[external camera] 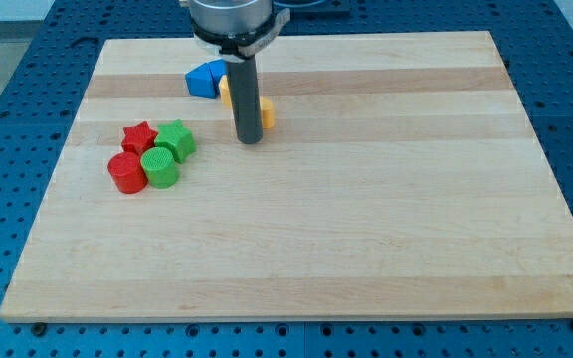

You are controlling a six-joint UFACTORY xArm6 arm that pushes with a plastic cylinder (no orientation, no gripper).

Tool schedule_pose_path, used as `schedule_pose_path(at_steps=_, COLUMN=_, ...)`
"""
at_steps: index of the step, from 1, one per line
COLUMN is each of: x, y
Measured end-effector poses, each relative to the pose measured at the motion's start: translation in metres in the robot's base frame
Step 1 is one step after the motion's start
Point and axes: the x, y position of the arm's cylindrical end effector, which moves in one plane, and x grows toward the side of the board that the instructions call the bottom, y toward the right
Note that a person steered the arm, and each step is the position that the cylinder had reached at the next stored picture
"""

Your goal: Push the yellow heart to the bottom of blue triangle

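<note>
The blue triangle (pixel 205 79) lies near the view's top, left of centre, on the wooden board (pixel 366 229). The yellow heart (pixel 265 113) lies just right of and below it, mostly hidden behind the rod; yellow shows on both sides of the rod. My tip (pixel 250 140) rests on the board right at the heart's lower edge, below and to the right of the blue triangle.
A cluster sits at the view's left: a red star (pixel 139 136), a green block (pixel 176 139), a red cylinder (pixel 126 172) and a green cylinder (pixel 160 167). A blue perforated table (pixel 8 119) surrounds the board.
</note>
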Motion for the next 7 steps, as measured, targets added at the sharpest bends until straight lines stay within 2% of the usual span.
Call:
schedule_pose_path(at_steps=1, x=0.001, y=0.013)
schedule_pose_path(at_steps=2, x=-0.002, y=0.058)
schedule_pose_path(at_steps=3, x=-0.021, y=0.064)
schedule_pose_path(at_steps=7, x=-0.022, y=-0.054)
